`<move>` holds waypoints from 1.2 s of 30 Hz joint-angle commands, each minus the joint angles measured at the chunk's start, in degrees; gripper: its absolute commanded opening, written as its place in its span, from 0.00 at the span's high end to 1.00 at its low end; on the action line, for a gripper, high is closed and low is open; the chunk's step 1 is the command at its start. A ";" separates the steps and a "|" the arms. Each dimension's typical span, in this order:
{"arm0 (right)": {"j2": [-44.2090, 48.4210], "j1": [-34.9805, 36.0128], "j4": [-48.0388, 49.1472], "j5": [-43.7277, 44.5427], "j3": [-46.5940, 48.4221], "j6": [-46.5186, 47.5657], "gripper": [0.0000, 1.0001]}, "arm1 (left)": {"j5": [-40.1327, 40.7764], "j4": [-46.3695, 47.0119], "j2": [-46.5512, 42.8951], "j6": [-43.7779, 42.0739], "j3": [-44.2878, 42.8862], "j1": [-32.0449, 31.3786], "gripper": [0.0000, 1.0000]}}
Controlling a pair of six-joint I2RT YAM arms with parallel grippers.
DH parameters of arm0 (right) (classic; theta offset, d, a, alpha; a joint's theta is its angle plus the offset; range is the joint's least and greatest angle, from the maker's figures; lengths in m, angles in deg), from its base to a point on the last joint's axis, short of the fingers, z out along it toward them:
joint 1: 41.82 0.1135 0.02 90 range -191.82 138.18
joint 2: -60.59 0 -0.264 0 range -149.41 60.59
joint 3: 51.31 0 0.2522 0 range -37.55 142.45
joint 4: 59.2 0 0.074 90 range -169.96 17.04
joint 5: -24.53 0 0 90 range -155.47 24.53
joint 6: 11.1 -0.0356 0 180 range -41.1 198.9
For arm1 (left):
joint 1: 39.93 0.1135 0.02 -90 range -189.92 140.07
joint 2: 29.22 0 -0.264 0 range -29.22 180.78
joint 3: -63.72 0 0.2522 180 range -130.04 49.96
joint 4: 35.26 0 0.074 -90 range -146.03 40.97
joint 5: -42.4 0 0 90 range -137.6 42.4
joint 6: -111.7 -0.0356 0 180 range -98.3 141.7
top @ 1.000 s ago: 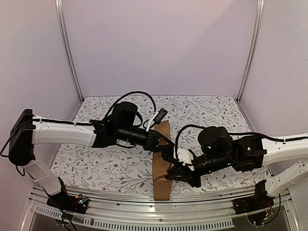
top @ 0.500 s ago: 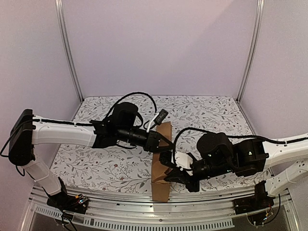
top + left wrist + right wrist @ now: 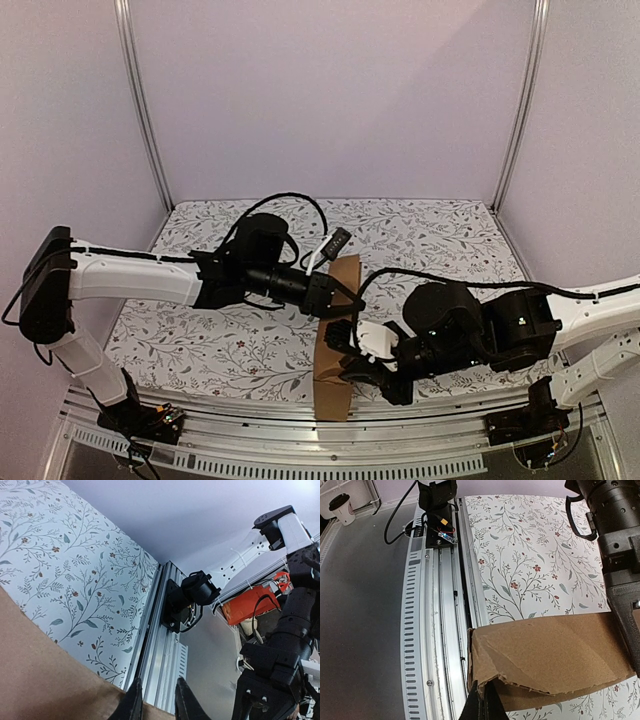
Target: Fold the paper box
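Right gripper (image 3: pixel 481 694) pinches paper box (image 3: pixel 550 650) edge; left gripper (image 3: pixel 157 686) grips far edge.

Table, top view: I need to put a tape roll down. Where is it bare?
Bare: the far strip of the table between the back wall and the arms, and the near-left patch below the left arm. Crowded: the near middle, where the left gripper and right gripper meet at the paper box.

I can read no text, label, brand or number in any of my views. The paper box (image 3: pixel 335 340) shows plain brown faces, and the circuit board (image 3: pixel 442 532) beyond the table's near edge is too small for me to read.
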 commanded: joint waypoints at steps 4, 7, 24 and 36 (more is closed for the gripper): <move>-1.54 5.13 -1.93 -5.50 2.58 -1.51 1.00 | 4.28 -10.37 5.48 0.42 3.20 0.33 0.79; -1.89 5.78 -2.28 -5.30 3.36 -1.44 1.00 | 4.34 -10.16 5.68 0.61 3.35 0.33 0.80; -4.43 8.00 -3.47 -7.18 5.54 -2.51 1.00 | 4.63 -9.56 6.50 1.64 4.34 0.33 0.81; -4.43 8.09 -3.23 -5.49 5.65 -6.07 0.82 | 4.45 -9.11 6.58 2.10 4.43 0.20 0.81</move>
